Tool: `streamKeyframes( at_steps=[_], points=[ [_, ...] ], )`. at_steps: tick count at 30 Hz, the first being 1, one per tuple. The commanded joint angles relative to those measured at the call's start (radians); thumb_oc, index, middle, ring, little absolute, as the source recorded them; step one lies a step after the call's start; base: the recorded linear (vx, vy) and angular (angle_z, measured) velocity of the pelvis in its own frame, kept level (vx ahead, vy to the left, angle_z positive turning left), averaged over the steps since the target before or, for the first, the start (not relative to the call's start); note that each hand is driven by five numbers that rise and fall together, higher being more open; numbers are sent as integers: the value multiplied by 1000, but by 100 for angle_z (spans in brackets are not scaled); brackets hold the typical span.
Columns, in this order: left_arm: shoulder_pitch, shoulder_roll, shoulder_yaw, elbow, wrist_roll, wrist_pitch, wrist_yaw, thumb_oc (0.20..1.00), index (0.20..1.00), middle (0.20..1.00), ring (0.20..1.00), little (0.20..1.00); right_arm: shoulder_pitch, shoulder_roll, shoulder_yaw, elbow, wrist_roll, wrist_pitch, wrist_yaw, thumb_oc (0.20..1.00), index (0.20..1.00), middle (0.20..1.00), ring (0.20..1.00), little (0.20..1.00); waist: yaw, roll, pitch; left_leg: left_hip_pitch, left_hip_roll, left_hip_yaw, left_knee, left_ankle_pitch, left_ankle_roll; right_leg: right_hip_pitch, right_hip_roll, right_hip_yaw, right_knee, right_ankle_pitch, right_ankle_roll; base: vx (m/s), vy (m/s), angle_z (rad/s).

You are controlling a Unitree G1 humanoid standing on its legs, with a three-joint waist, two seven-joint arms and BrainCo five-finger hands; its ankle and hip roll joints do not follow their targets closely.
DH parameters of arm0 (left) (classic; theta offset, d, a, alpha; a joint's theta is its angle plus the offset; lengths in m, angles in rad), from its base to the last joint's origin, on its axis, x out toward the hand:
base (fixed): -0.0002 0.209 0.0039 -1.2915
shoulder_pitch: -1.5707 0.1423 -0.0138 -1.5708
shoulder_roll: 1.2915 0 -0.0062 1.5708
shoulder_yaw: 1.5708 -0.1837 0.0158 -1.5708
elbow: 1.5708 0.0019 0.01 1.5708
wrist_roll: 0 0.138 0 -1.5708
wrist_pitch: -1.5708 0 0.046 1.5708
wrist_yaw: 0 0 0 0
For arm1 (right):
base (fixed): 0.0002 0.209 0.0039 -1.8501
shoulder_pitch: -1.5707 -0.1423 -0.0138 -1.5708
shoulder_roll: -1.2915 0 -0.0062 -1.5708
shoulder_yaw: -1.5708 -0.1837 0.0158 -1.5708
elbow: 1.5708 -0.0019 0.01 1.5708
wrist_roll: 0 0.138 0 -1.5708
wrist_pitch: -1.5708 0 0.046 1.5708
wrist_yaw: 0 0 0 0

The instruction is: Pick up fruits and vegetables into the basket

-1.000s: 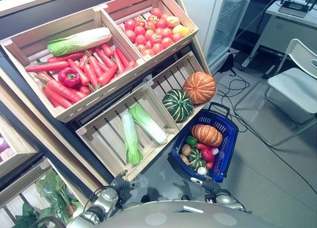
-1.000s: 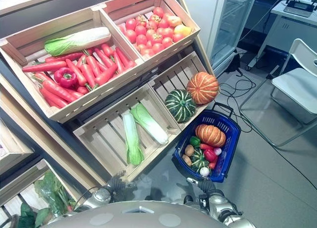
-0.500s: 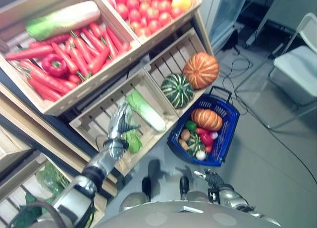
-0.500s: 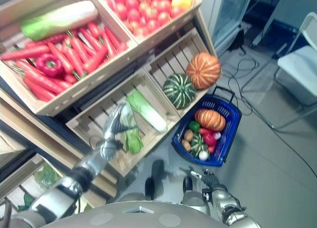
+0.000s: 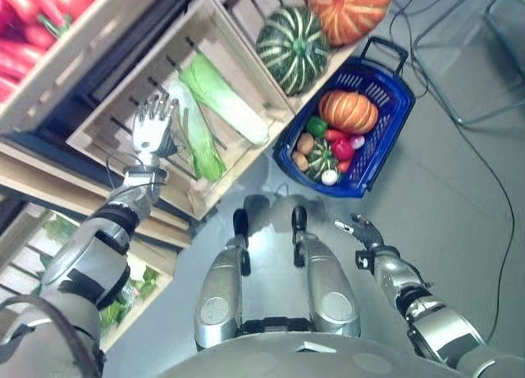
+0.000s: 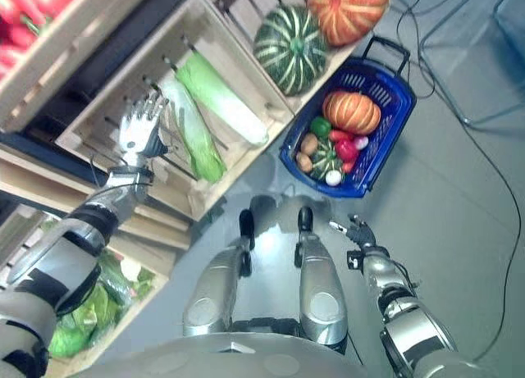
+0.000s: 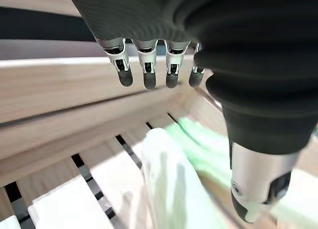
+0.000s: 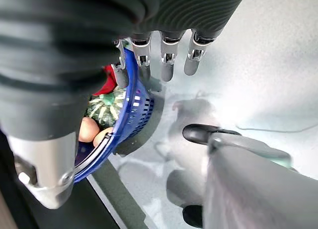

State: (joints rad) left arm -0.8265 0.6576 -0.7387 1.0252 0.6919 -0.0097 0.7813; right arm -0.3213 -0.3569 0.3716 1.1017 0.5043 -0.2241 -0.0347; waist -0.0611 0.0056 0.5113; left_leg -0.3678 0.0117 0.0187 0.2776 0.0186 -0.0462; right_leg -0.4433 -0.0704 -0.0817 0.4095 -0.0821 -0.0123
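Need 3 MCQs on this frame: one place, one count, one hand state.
1. Where is the left hand?
A. over the basket
B. over the crate with the cabbages
C. on the floor

2. How many cabbages lie in that crate?
A. two
B. four
C. none

3. The right hand is:
A. shut on a pumpkin
B. open, holding nothing
C. inside the basket

Key: 1 B, fingers spread above the slats beside the cabbages. 2 A, two lie side by side. 3 B, fingers straight, low over the floor short of the blue basket.
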Motion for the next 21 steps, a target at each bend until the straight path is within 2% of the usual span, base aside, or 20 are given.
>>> streamKeyframes(
  at_steps=[1, 8, 11, 13, 21],
  points=[
    [-26, 46, 10, -22, 163, 59, 17, 1000, 1000, 1000, 1000, 1000, 78, -34, 21, -72, 56, -34, 9, 1000, 1000, 1000, 1000, 1000, -34, -17, -58, -111, -26, 47, 159, -71, 40, 7, 28, -11, 9, -2, -7, -121, 34, 1],
    [-151, 152, -64, -99, 330, 120, -82, 1000, 1000, 1000, 1000, 1000, 59, -64, 9, -124, 74, -54, 8, 1000, 1000, 1000, 1000, 1000, -42, -20, -3, -256, -15, 62, 296, -108, 38, -125, 21, -9, 140, -24, -4, -59, 25, -2],
    [-161, 164, -68, -115, 359, 128, -106, 1000, 1000, 1000, 1000, 1000, 57, -69, 5, -135, 74, -51, 5, 1000, 1000, 1000, 1000, 1000, -42, -20, 2, -270, -13, 64, 306, -110, 39, -138, 22, -9, 149, -25, -4, 0, 0, 0],
    [-188, 197, -90, -167, 411, 164, -173, 1000, 1000, 1000, 1000, 1000, 57, -75, -2, -169, 91, -49, -4, 1000, 1000, 1000, 1000, 1000, -42, -21, 9, -301, -14, 67, 321, -115, 46, -177, 25, -8, 169, -22, -1, 4, -1, 2],
    [-269, 197, -144, -121, 541, 206, -302, 1000, 1000, 1000, 1000, 1000, 58, -72, -11, -185, 130, -69, 0, 1000, 1000, 1000, 1000, 1000, -50, -32, 9, -362, -12, 78, 336, -117, 54, -245, 35, 4, 178, -10, 8, 19, -4, 3]
  ],
)
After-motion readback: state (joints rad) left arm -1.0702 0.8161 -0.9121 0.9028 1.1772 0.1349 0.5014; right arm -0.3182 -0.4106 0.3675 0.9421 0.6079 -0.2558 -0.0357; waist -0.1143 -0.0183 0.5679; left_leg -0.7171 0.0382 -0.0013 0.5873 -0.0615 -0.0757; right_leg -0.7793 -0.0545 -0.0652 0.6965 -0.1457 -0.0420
